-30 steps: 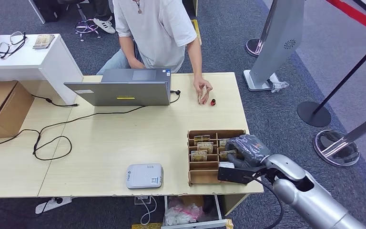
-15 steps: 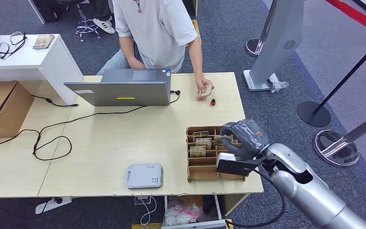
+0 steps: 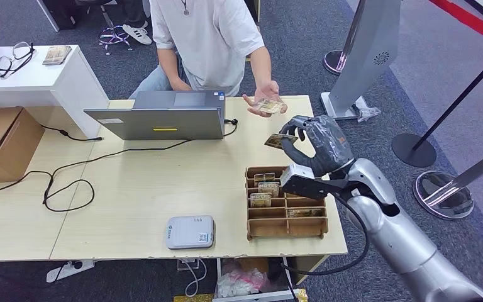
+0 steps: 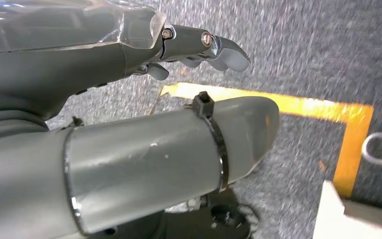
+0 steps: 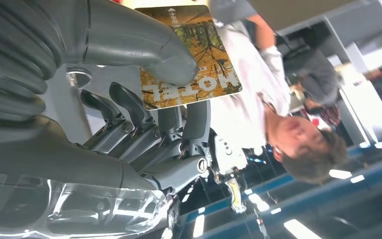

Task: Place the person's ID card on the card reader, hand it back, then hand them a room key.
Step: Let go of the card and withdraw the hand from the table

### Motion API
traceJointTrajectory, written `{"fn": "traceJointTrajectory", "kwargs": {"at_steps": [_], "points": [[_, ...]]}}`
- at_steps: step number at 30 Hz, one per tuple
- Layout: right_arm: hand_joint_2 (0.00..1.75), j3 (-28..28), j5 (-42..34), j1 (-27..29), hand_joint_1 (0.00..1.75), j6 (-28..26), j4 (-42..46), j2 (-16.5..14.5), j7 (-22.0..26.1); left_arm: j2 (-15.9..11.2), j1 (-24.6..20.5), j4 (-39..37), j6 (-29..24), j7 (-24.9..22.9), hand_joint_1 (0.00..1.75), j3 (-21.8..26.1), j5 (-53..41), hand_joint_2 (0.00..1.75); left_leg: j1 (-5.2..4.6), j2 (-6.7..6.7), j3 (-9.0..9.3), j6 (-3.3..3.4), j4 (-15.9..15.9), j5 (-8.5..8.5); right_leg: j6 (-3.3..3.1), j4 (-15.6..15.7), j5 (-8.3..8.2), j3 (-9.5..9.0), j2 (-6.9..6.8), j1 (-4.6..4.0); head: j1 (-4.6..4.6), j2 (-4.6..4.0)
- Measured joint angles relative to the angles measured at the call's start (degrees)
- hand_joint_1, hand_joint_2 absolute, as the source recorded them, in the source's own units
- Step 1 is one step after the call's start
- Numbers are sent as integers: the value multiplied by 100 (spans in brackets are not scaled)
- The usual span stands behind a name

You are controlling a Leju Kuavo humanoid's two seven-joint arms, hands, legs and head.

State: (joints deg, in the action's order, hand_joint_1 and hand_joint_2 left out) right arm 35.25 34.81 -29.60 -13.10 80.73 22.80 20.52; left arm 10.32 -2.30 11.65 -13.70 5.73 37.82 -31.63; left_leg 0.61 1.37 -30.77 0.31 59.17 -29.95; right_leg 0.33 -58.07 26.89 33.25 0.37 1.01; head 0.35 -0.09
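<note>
Head view shows my right robot hand [image 3: 311, 146] raised over the worktop's [image 3: 163, 189] far right corner, pinching a room key [image 3: 280, 139] between thumb and fingers. The person's open palm [image 3: 263, 100] waits just beyond, already holding a card [image 3: 269, 107]. I should carry the key flat and level toward that palm and loosen my pinch only once it rests there. My left robot hand [image 4: 199, 47] hangs over the floor, fingers loosely apart, holding nothing.
</note>
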Motion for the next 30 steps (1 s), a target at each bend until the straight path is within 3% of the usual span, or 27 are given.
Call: {"fn": "traceJointTrajectory", "kwargs": {"at_steps": [5, 10, 16, 20, 25, 29, 30], "points": [[175, 19, 155, -500, 175, -226, -651, -747, 18, -43, -23, 1, 105, -93, 0, -1, -62, 0, 2, -1, 4, -3, 0, 6, -3, -5, -2, 0, 3, -2, -1, 0], [175, 91, 706, -933, 175, -793, -1498, -1476, -41, -33, -34, 0, -15, -58, 0, -4, -114, 0, 3, -1, 6, -5, 0, 8, -6, -6, -4, 0, 3, -3, 0, 0], [175, 255, 1169, -1307, 175, -1476, -2482, -2002, -69, 16, -36, 0, -182, 17, 0, -28, -169, 0, 2, 2, 3, -4, 0, 8, -6, -4, -4, 0, 1, -2, 1, 0], [175, 327, 1283, -1434, 0, -1700, -2961, -2214, -82, 19, -37, 0, -179, 17, 0, -42, -164, 0, 1, 2, 1, -4, 0, 8, -5, -4, -4, 0, 1, -1, 0, 0], [175, 373, 1376, -1637, 0, -1738, -3629, -2509, -180, 19, -40, 0, -184, -31, 0, -41, -109, 0, 2, 4, 3, -4, 0, 8, -5, -3, -4, 1, -1, -2, 1, 0], [0, 399, 1378, -1732, 0, -1707, -3930, -2660, -193, 19, -37, 0, -193, -67, 0, -40, -66, 0, 2, 4, 3, -4, 0, 8, -6, -4, -4, 1, -1, -2, 0, 0], [0, 403, 1376, -1754, 0, -1701, -3984, -2684, -200, 19, -36, 0, -193, -73, 0, -40, -60, 0, 2, 4, 3, -4, 0, 8, -6, -4, -4, 1, -1, -2, 0, 0]]}}
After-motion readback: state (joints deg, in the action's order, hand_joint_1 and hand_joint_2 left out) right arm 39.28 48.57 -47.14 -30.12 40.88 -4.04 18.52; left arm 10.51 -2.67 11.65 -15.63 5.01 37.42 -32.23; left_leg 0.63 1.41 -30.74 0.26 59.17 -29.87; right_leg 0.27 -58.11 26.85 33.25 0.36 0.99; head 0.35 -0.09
